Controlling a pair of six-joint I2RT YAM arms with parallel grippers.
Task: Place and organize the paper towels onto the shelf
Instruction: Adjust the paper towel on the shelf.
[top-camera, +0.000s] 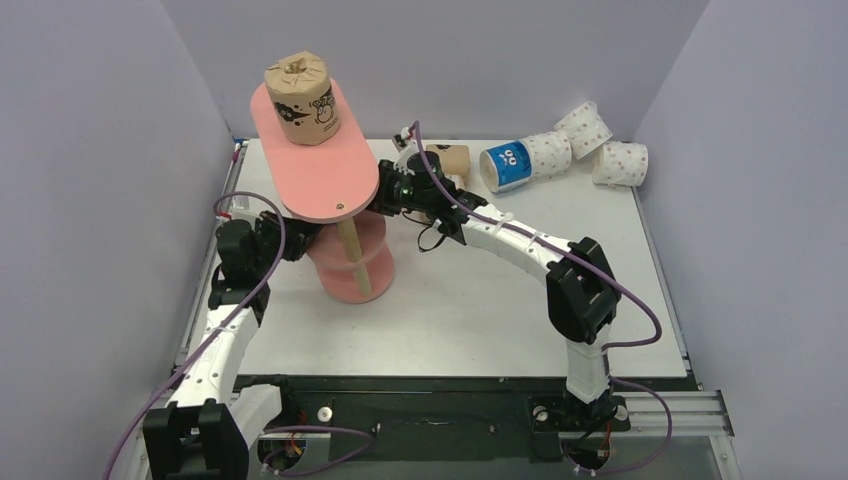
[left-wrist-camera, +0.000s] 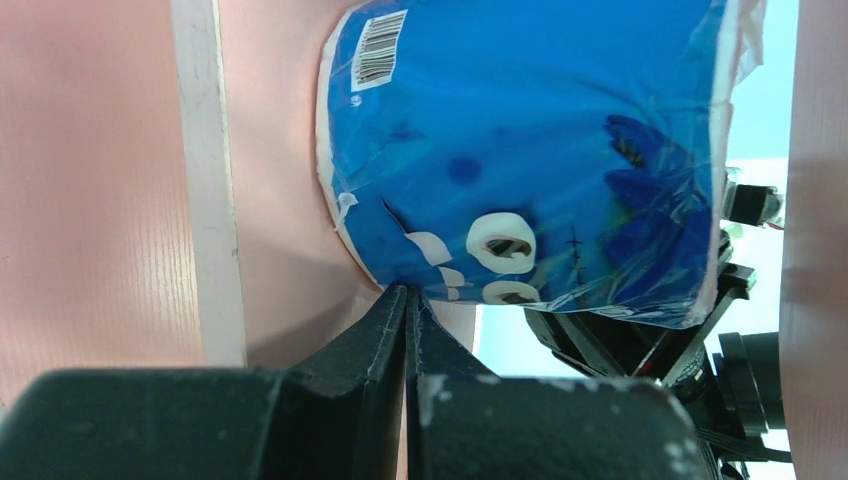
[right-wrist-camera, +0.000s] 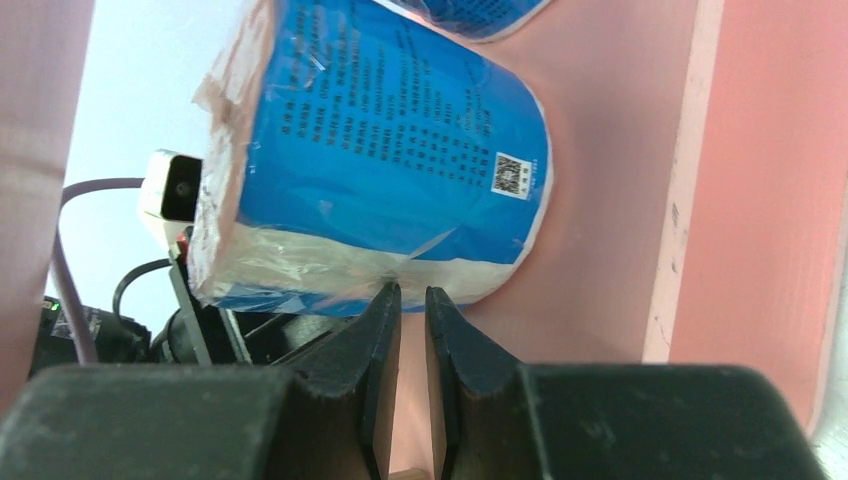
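while brown roll tops shelf, blue roll far right; dotted rolls beside it

- The left arm and right arm have white shells and blocky black joints.
- Purple cables loop along both.
- Silver screws sit in the black base rail.
- The left gripper has matt black fingers with white flecks.
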